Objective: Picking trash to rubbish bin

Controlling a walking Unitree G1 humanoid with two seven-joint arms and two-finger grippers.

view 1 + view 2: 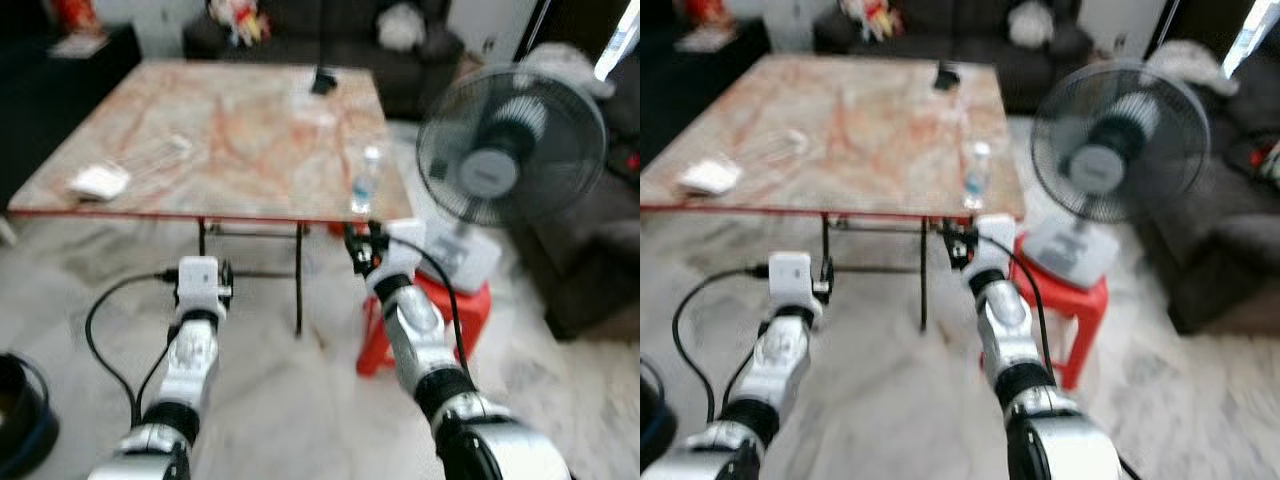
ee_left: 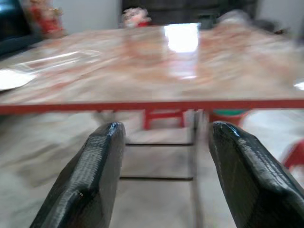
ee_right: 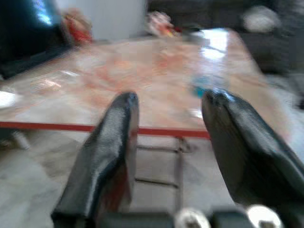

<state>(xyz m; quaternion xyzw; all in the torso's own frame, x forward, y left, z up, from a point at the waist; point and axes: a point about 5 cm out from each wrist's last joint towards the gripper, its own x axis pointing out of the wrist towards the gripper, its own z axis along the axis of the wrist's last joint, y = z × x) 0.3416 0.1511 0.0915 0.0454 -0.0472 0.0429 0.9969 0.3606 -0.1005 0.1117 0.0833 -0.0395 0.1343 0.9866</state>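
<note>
A clear plastic water bottle (image 1: 366, 180) stands upright near the right front corner of a marble-patterned table (image 1: 230, 130) with a red edge. It is soft with motion blur, and its label is too smeared to read. At the table's left front sits a white crumpled item (image 1: 98, 181), possibly tissue or a wrapper. Faint clear wrappers (image 1: 165, 150) lie just behind it, hard to make out. A small dark object (image 1: 322, 80) rests near the far edge.

The right gripper (image 3: 168, 137) is held in front of the table's near edge, below the bottle, its two long black fingers spread apart with nothing between them. The left gripper (image 2: 164, 161) hovers further left before the same edge, also spread wide and holding nothing. From the wrist cameras the tabletop appears as a glossy sheet with window glare, and thin metal legs show beneath.

A dark round bin (image 1: 22, 415) is cut off at the lower left corner. To the right, a pedestal fan (image 1: 510, 145) stands on a red plastic stool (image 1: 470, 310). A dark sofa (image 1: 330, 30) lies behind the table.
</note>
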